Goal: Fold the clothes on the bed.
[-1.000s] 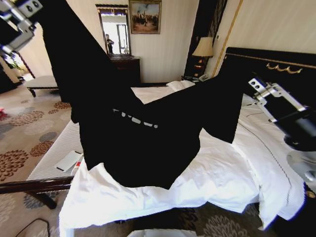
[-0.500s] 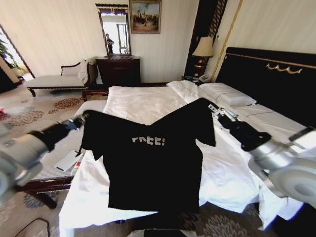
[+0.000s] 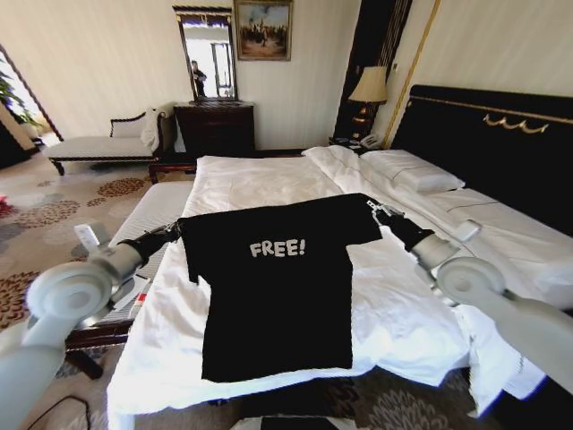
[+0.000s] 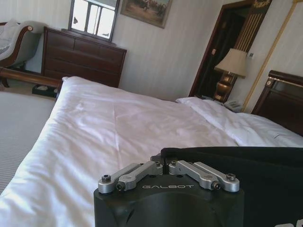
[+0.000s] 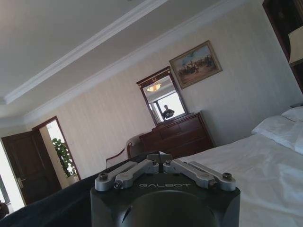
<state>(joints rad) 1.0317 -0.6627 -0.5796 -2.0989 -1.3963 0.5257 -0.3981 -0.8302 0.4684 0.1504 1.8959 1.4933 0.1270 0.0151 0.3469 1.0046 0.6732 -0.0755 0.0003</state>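
A: The T-shirt (image 3: 277,296) is lying flat near the foot of the bed (image 3: 260,184), lettering up.

B: The left gripper (image 3: 172,231) and right gripper (image 3: 377,212) are pinching its sleeves; I advise keeping both taut and level.

Both arms reach forward, spread wide. The left claw (image 3: 176,230) and the right claw (image 3: 376,212) are each closed on a T-shirt (image 3: 277,287) shoulder.

Pale striped walls are seen behind a dark wooden dresser (image 3: 218,125), topped by a mirror (image 3: 207,55); a framed painting (image 3: 263,30) is hung beside it; an unlit lamp (image 3: 368,86) is placed nearby; a floral carpet (image 3: 45,233) is laid under a chaise (image 3: 103,145).
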